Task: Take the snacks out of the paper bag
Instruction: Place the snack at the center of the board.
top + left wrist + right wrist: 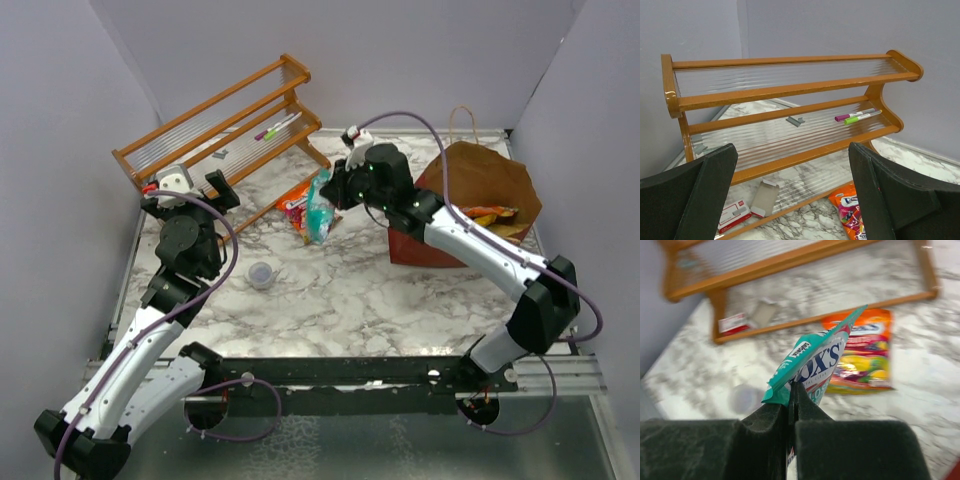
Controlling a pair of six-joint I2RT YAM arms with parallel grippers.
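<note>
The paper bag [478,180], dark red outside and brown inside, stands open at the right with orange and yellow snacks [490,214] showing in its mouth. My right gripper [335,192] [792,389] is shut on a teal Fox's candy packet [319,212] [815,362], which hangs over the table left of the bag. An orange candy packet [294,201] [867,352] [850,210] lies flat on the marble just beyond it. At the left my left gripper [195,188] [792,160] is open with nothing between its fingers and faces the rack.
A slatted wooden rack [225,125] [790,90] stands at the back left with two markers [277,126] [857,117] on a shelf. A small clear cup [261,274] sits mid-table. A staple box [735,215] and an open flap carton [763,197] lie under the rack.
</note>
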